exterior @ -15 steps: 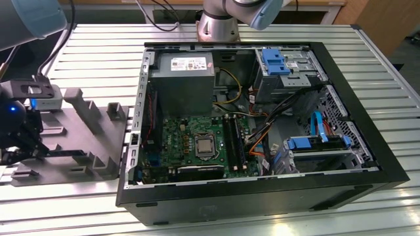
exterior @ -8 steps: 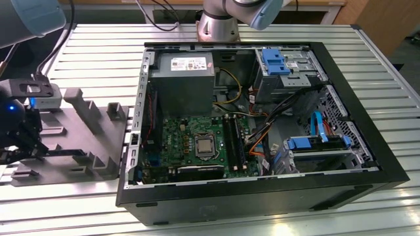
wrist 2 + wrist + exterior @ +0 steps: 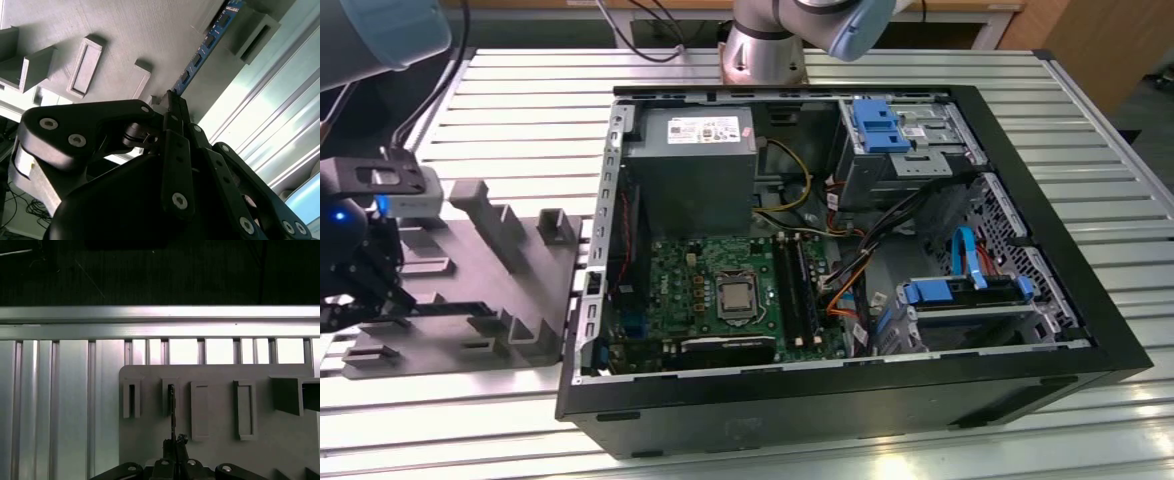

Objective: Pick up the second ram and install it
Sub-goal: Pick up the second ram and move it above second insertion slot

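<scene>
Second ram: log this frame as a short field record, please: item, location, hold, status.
item: second ram, blue board with chips
location: at a slot of the gray holder, on the exterior view's left of the open computer case
hold: gripper shut on one end
status: not yet at the motherboard

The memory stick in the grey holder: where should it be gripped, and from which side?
Pinch the two flat faces of the part standing clear of the slot, coming from above the grey holder. The second ram sits edgewise in a narrow slot, so only that part is free. The gripper looks shut on it this way.
</scene>
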Robot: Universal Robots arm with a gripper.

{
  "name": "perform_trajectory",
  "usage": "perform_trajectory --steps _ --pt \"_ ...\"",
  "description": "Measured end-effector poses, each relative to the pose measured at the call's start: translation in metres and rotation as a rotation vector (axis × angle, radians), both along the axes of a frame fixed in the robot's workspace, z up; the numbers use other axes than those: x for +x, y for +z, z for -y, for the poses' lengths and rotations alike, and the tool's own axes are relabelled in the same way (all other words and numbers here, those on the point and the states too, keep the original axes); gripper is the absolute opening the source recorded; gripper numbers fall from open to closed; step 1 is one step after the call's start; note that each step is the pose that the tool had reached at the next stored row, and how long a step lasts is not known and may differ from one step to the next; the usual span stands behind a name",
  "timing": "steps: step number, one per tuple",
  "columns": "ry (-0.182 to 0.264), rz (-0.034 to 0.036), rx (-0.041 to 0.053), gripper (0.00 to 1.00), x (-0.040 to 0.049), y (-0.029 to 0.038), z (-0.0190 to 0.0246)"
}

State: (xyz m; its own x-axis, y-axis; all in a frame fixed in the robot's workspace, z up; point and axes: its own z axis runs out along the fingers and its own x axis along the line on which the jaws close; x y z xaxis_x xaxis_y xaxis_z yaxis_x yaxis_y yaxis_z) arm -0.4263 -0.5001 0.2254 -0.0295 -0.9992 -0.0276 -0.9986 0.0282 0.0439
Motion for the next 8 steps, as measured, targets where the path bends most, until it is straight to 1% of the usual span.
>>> perform_trajectory --steps 8 --pt "0.0 0.0001 0.0001 0.12 0.0 0.0059 0.0"
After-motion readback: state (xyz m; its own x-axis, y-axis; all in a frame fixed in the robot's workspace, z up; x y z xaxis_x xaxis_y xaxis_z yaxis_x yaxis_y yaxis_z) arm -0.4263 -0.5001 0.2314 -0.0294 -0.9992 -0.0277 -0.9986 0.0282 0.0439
